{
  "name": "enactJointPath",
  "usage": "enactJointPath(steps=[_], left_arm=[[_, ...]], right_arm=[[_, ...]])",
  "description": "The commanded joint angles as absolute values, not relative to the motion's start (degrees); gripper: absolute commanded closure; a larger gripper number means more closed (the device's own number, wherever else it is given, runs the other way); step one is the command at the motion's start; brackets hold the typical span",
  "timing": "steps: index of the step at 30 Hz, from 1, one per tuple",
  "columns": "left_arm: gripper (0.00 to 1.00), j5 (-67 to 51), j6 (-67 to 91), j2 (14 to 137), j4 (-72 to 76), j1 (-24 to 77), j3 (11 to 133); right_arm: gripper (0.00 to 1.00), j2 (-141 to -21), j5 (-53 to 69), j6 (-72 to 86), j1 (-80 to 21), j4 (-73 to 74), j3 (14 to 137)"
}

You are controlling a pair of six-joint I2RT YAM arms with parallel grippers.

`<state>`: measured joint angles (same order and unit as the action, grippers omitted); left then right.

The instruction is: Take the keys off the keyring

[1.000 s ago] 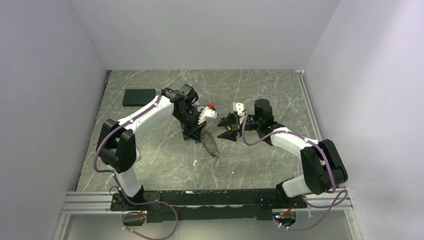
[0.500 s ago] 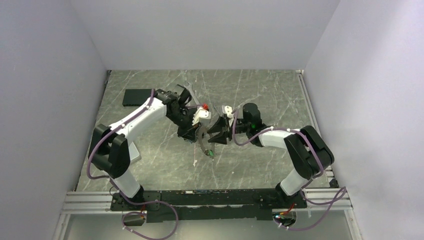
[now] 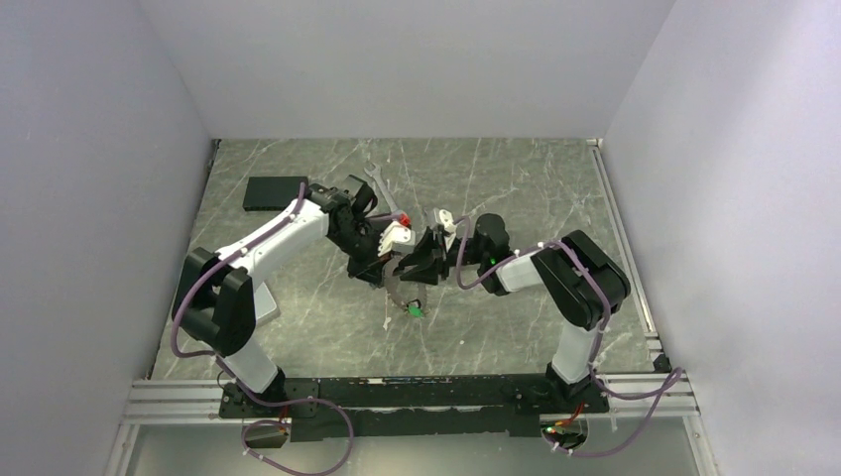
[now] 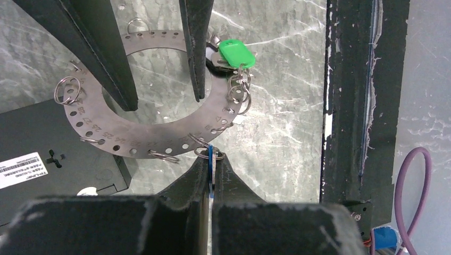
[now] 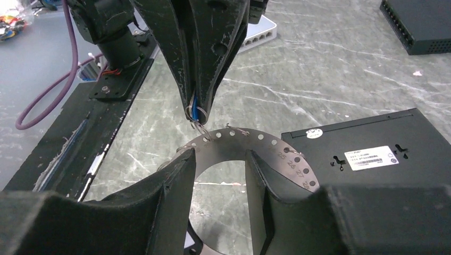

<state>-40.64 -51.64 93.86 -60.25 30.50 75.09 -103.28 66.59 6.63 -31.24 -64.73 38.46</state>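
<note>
Keyring [image 4: 138,139], a large dark grey perforated metal ring, sits between both arms over the marbled counter [image 4: 287,106]. Left end effector [image 4: 212,167] is clenched on the small blue-headed key [image 4: 211,159]; right end effector [image 5: 219,159] gapes released astride the ring. It should clamp the ring before any pull.

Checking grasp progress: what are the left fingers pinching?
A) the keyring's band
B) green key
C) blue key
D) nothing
C: in the left wrist view the left fingers are shut on the blue key at the keyring rim; the green key sits apart.
</note>
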Motion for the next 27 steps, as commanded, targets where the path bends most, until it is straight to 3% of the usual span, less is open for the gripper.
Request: enactJointPath(steps=[1, 14, 27], left_arm=[[1.0, -42.7, -52.7, 91.2, -57.8, 29.4, 75.4], [1.0, -45.2, -54.2, 91.5, -59.7, 28.6, 76.6], [1.0, -46.2, -54.1, 92.2, -60.8, 28.0, 78.0]], right_arm=[[0.58, -105.4, 67.7, 10.7, -32.1, -75.8, 38.7], [0.58, -112.9, 66.5, 16.1, -34.2, -88.1, 40.9], [0.61, -115.6, 66.3, 18.1, -34.6, -91.1, 42.2]])
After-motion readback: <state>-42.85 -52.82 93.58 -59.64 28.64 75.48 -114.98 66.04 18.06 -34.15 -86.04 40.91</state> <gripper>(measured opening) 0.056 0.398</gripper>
